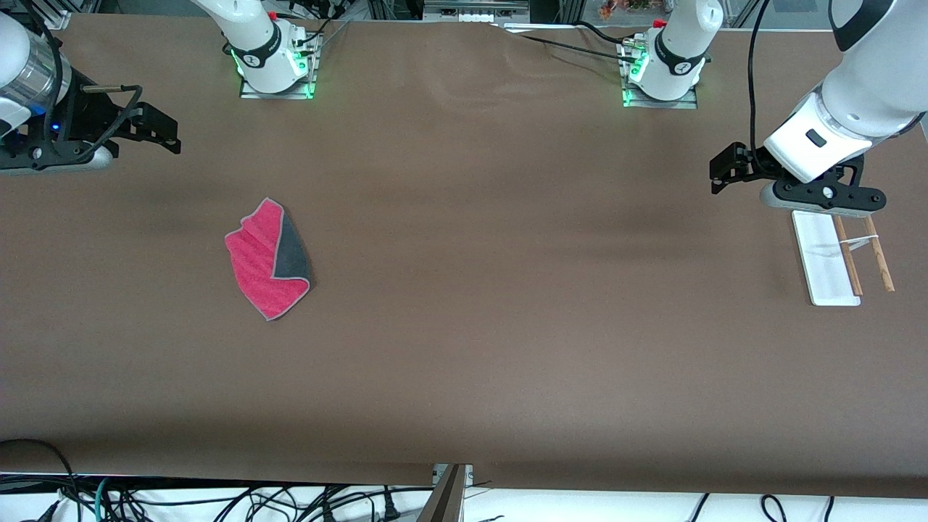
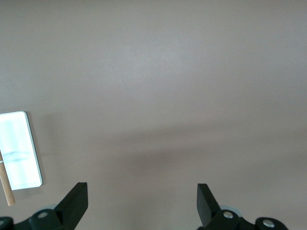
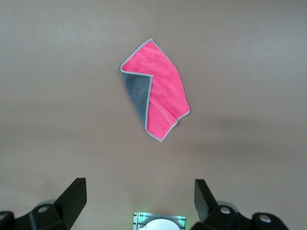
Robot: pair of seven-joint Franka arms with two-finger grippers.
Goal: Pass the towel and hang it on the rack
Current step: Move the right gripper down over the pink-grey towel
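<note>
The towel (image 1: 268,257) lies flat on the brown table toward the right arm's end, pink-red side up with one corner folded over to show dark grey. It also shows in the right wrist view (image 3: 156,96). My right gripper (image 1: 174,138) is open and empty above the table, apart from the towel; its jaws frame bare table (image 3: 139,187). The rack (image 1: 823,257) stands at the left arm's end, a white base with two brown rods (image 1: 848,254). My left gripper (image 1: 718,177) is open and empty, up beside the rack. The rack's base shows in the left wrist view (image 2: 19,148).
Both arm bases (image 1: 275,65) (image 1: 663,72) with green lights stand along the table edge farthest from the camera. A black cable (image 1: 573,45) lies near the left arm's base. Loose cables (image 1: 217,500) hang below the table's near edge.
</note>
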